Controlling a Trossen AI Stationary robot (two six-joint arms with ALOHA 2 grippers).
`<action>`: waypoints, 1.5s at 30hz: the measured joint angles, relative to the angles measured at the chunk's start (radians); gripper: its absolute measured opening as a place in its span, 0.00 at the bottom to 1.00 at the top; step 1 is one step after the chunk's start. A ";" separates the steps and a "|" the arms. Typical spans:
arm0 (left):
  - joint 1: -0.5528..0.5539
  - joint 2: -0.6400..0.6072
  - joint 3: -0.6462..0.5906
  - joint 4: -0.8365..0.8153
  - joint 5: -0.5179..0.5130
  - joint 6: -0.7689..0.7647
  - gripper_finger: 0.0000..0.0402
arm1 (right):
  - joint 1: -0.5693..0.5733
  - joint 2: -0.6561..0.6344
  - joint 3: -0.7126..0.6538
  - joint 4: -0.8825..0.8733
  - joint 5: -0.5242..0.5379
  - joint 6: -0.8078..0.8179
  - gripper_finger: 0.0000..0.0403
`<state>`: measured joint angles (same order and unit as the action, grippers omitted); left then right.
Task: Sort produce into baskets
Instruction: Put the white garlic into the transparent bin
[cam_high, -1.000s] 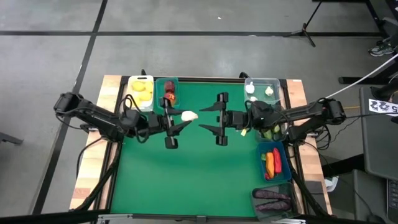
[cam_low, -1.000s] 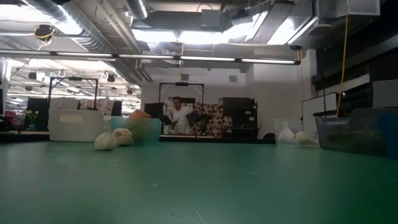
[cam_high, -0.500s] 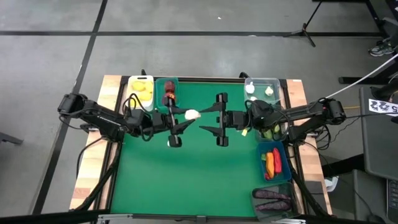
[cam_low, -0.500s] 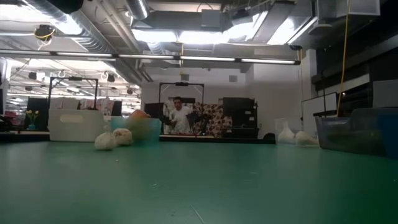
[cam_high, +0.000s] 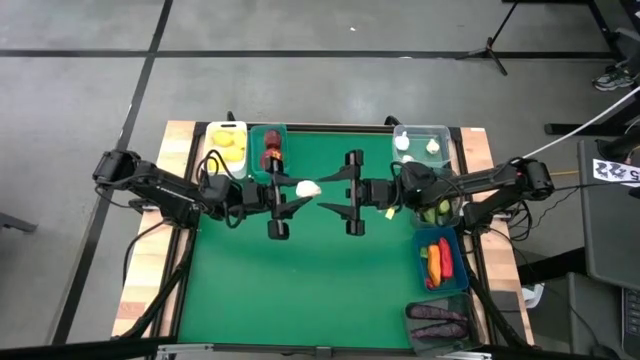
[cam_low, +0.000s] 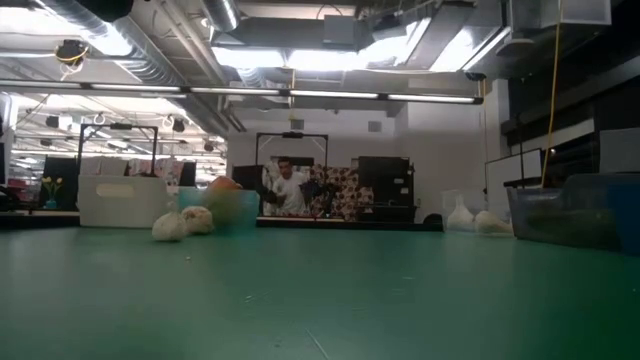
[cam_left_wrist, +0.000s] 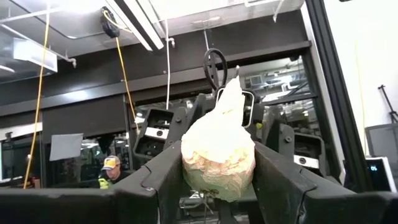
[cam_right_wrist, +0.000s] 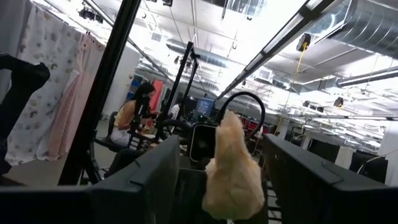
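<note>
Left gripper above mid-table, fingers closed partway on a white garlic bulb; left wrist view shows the bulb wedged between both pads, tip pointing away. Right gripper faces it from just beside, jaws standing apart. In the right wrist view the bulb sits between its fingers; contact cannot be told.

Since a second ago the left gripper and bulb have shifted slightly toward the right gripper, which has barely moved.

Two more garlic bulbs lie on the green mat. Behind: white basket with lemons, teal basket, clear basket with garlic. Blue basket and grey basket sit along the right edge. Person seated far off.
</note>
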<state>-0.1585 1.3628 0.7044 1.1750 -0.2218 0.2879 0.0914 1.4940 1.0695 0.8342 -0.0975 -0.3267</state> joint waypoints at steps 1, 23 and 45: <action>0.001 0.005 0.002 0.002 0.000 0.000 0.41 | 0.000 0.011 0.002 0.011 0.000 0.000 0.56; 0.004 0.039 0.028 -0.017 0.006 0.009 0.41 | 0.000 0.067 0.058 -0.045 0.036 -0.014 0.47; 0.003 0.032 0.028 -0.053 -0.025 0.052 0.41 | 0.000 0.061 0.058 -0.055 0.045 0.010 0.23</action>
<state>-0.1551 1.3952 0.7322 1.1223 -0.2472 0.3397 0.0914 1.5552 1.1278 0.7795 -0.0526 -0.3168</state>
